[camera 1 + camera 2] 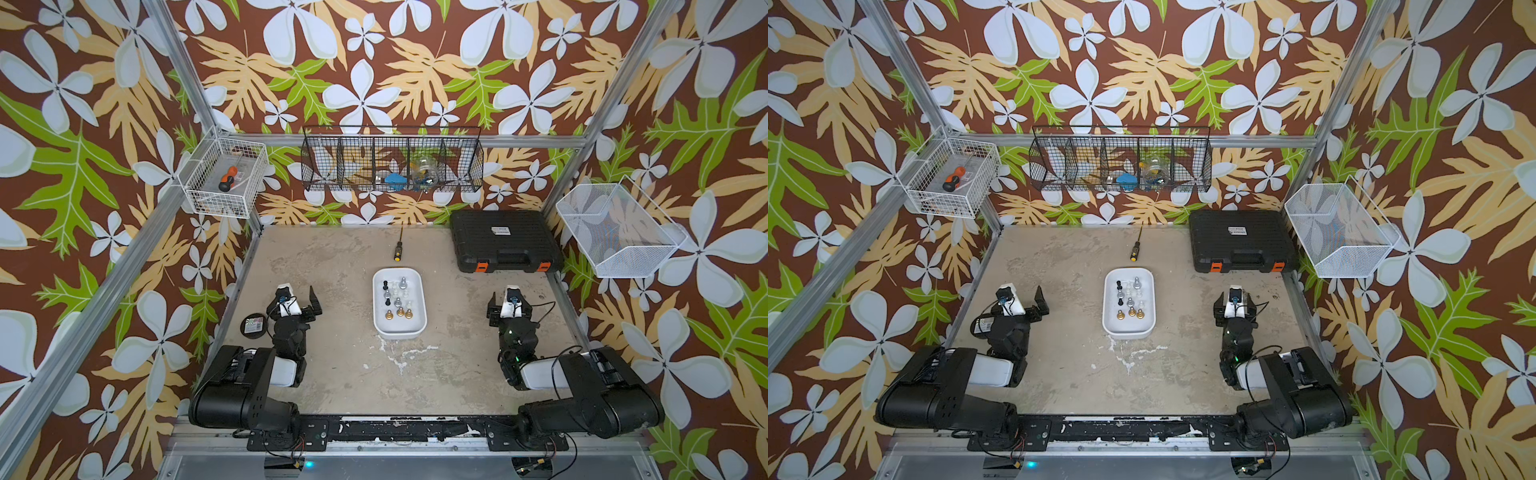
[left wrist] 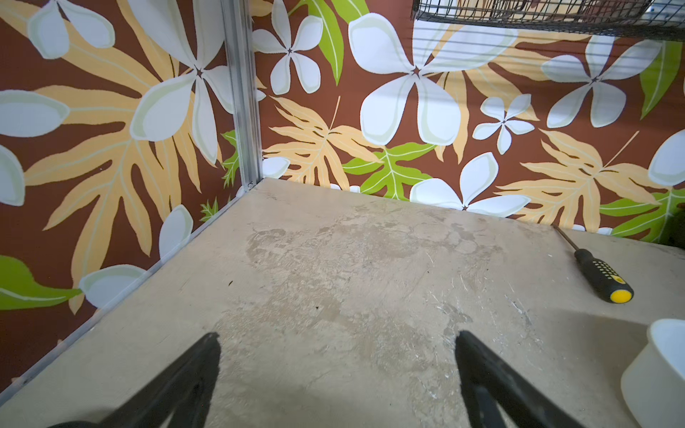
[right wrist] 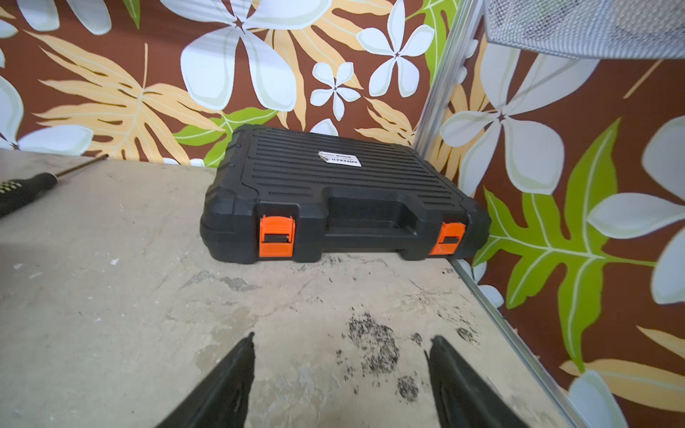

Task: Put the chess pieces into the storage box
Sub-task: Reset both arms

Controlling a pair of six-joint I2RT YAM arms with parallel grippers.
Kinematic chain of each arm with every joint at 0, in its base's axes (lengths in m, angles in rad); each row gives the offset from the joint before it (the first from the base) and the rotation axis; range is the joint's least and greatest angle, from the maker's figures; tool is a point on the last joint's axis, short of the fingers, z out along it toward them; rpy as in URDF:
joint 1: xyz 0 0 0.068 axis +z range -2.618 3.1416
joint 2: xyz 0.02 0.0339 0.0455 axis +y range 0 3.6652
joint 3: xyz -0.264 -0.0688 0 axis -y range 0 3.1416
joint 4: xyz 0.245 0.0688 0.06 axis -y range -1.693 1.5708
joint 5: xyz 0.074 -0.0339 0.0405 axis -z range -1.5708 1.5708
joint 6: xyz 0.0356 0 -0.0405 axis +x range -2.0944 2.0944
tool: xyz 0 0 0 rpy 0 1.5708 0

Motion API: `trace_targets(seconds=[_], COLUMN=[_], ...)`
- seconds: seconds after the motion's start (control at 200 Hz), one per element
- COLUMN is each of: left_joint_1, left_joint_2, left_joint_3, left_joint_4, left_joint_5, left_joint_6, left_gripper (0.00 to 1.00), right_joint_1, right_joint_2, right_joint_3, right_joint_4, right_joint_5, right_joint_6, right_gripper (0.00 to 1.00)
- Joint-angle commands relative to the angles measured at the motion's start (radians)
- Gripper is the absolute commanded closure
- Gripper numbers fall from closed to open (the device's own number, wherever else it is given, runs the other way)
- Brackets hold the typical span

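seemingly the job was all but finished: the chess pieces [image 1: 397, 300] stood inside the storage box [image 1: 400, 330], which sat in the middle of the table [image 1: 332, 374] between the two arms. in both top views three gold ones made a row nearest the box's front wall, with silver, cream-white and a couple of black ones behind them (the pale ones nearly vanished against the white floor, so an exact count was beyond me). no piece showed on the table outside the box, so by my judgement nothing was left to collect.

the left gripper [image 2: 338, 337] hung over bare table to the left of the box, fingers spread wide with nothing between them. the right gripper [image 3: 343, 338] was well apart on the other side, facing the black case [image 3: 344, 200], fingers also parted and empty.

as for writing, a white sticker [image 3: 339, 157] on the case lid bore dark print, too small and blurred to read. a round black tin [image 1: 253, 324] beside the left arm carried a patterned label, equally unreadable. the screwdriver [image 1: 397, 249] beyond the box showed no legible brand.
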Motion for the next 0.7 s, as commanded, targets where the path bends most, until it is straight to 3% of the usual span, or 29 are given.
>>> trace_targets(seconds=[0.0, 0.03, 0.09, 0.165, 0.235, 0.255, 0.275, 0.696], left_joint_1=[0.004, 0.004, 0.003, 0.003, 0.003, 0.003, 0.003, 0.003], left_joint_2=[0.003, 0.001, 0.000, 0.002, 0.006, 0.005, 0.006, 0.009], left_joint_3=[0.006, 0.005, 0.006, 0.013, 0.017, 0.018, 0.017, 0.028], left_joint_4=[-0.028, -0.030, -0.034, -0.041, -0.048, -0.049, -0.049, -0.065], left_joint_5=[0.055, 0.054, 0.059, 0.068, 0.084, 0.088, 0.088, 0.111], left_joint_6=[-0.016, -0.017, -0.017, -0.011, -0.004, -0.001, -0.001, 0.006], left_gripper=[0.00, 0.00, 0.00, 0.00, 0.00, 0.00, 0.00, 0.00], right_joint_1=[-0.072, -0.076, -0.078, -0.082, -0.083, -0.083, -0.082, -0.079], right_joint_2=[0.088, 0.093, 0.043, 0.069, 0.053, 0.047, 0.046, 0.048], right_joint_3=[0.023, 0.011, 0.048, 0.031, 0.041, 0.043, 0.041, 0.035], right_joint_4=[0.065, 0.086, -0.080, 0.002, -0.045, -0.059, -0.053, -0.037], right_joint_5=[-0.159, -0.161, -0.171, -0.174, -0.175, -0.176, -0.176, -0.171], right_joint_6=[0.082, 0.086, 0.096, 0.090, 0.092, 0.094, 0.094, 0.089], right_gripper=[0.27, 0.26, 0.25, 0.22, 0.20, 0.03, 0.00, 0.00])
